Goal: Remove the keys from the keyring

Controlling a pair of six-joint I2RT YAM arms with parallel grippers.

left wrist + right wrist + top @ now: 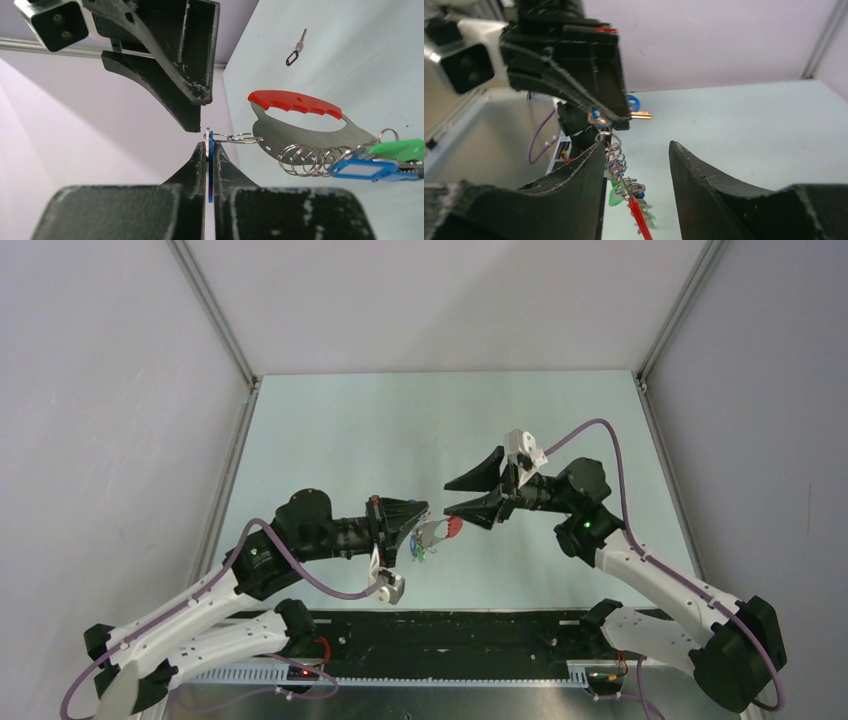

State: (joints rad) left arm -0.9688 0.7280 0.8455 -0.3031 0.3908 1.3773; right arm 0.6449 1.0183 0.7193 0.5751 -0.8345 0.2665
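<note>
Keyring (447,530) hangs clear above the pale table (400,420), seen from overhead. Left wrist view: left gripper (209,150) pinches one blue-tagged key (210,172) (red loop (295,102) and other keys (370,169) dangling beyond). Right wrist view: right gripper (636,147) gapes, rings (616,160) close beside one finger (574,175).

Bright even light, faint shadows, wrist-cam foregrounds blurry, bg soft

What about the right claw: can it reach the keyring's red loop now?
Probably yes: the right claw is open, the red loop hanging at its fingertips with nothing between. The left claw, shut on a blue-tagged key close by, leaves little room.
</note>
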